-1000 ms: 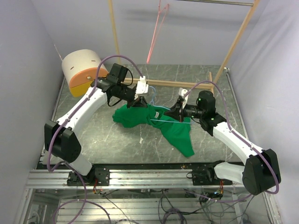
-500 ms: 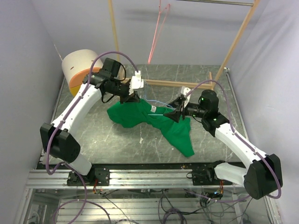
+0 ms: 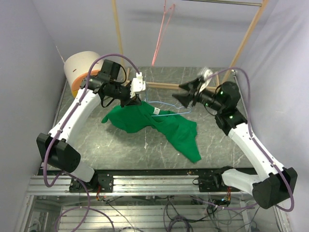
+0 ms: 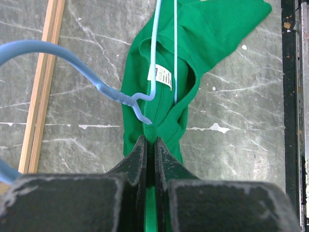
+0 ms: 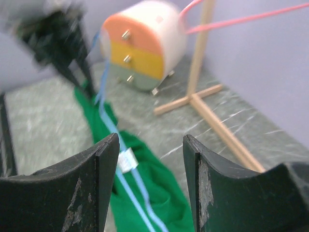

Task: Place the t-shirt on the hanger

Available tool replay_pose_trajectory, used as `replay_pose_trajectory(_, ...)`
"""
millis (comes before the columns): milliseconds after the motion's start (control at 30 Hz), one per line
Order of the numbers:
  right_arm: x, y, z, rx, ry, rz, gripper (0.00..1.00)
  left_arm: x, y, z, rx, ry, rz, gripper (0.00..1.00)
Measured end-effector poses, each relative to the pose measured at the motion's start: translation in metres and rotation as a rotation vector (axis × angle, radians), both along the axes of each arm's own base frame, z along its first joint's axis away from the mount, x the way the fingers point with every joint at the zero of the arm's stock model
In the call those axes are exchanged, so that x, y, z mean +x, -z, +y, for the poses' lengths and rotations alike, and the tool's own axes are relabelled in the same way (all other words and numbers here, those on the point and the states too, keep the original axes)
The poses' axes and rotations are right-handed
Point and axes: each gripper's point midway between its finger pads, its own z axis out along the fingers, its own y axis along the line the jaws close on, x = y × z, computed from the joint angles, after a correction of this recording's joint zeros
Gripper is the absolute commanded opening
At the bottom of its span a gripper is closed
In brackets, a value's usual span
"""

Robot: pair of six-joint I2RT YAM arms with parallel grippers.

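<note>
- A pink hanger (image 3: 160,38) is hanging between the posts of a wooden rack (image 3: 166,86).
- A round chest of drawers (image 3: 83,67) is sitting at the far left corner of the marble table (image 3: 111,145).

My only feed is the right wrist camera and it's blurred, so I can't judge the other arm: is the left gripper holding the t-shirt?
Observer: Yes, the left gripper is shut on the green t-shirt, pinching cloth right by the neck opening.
Operator: Where does my right gripper sit?
Observer: The right gripper is open, holds nothing, and is off the cloth near the right end of the blue hanger.
Operator: How does the cloth lie?
Observer: Most of it lies on the table, its tail toward the arm bases.
</note>
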Motion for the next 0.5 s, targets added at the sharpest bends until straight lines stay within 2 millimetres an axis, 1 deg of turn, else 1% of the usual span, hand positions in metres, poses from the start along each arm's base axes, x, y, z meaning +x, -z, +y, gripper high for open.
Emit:
replay_pose_trajectory(67, 0.019, -0.030, -0.010, 0.052, 0.103, 0.018, 0.54, -0.001, 0.000, 0.000, -0.001, -0.003, 0.002, 0.07)
replay_pose_trajectory(133, 0.045, -0.059, -0.027, 0.098, 0.214, 0.063, 0.51, -0.002, -0.001, 0.001, -0.002, -0.006, 0.004, 0.07)
replay_pose_trajectory(167, 0.060, -0.069, -0.037, 0.116, 0.268, 0.093, 0.49, -0.003, -0.001, 0.001, -0.004, -0.007, 0.004, 0.07)
replay_pose_trajectory(233, 0.087, -0.077, -0.053, 0.130, 0.352, 0.165, 0.46, -0.004, -0.001, 0.002, -0.005, -0.009, 0.006, 0.07)
replay_pose_trajectory(267, 0.100, -0.073, -0.059, 0.128, 0.387, 0.214, 0.45, -0.004, -0.001, 0.002, -0.004, -0.012, 0.008, 0.07)
replay_pose_trajectory(300, 0.109, -0.066, -0.063, 0.121, 0.410, 0.262, 0.44, -0.004, -0.001, 0.002, -0.004, -0.012, 0.008, 0.07)
replay_pose_trajectory(333, 0.117, -0.051, -0.065, 0.101, 0.431, 0.328, 0.43, -0.004, -0.002, 0.002, -0.005, -0.012, 0.006, 0.07)
replay_pose_trajectory(367, 0.123, -0.034, -0.065, 0.077, 0.445, 0.402, 0.42, -0.005, -0.002, 0.002, -0.005, -0.014, 0.006, 0.07)
replay_pose_trajectory(433, 0.129, 0.006, -0.065, 0.022, 0.467, 0.552, 0.42, -0.005, -0.002, 0.002, -0.005, -0.016, 0.007, 0.07)
replay_pose_trajectory(500, 0.125, 0.048, -0.065, -0.044, 0.482, 0.698, 0.42, -0.005, -0.003, 0.002, -0.006, -0.018, 0.007, 0.07)
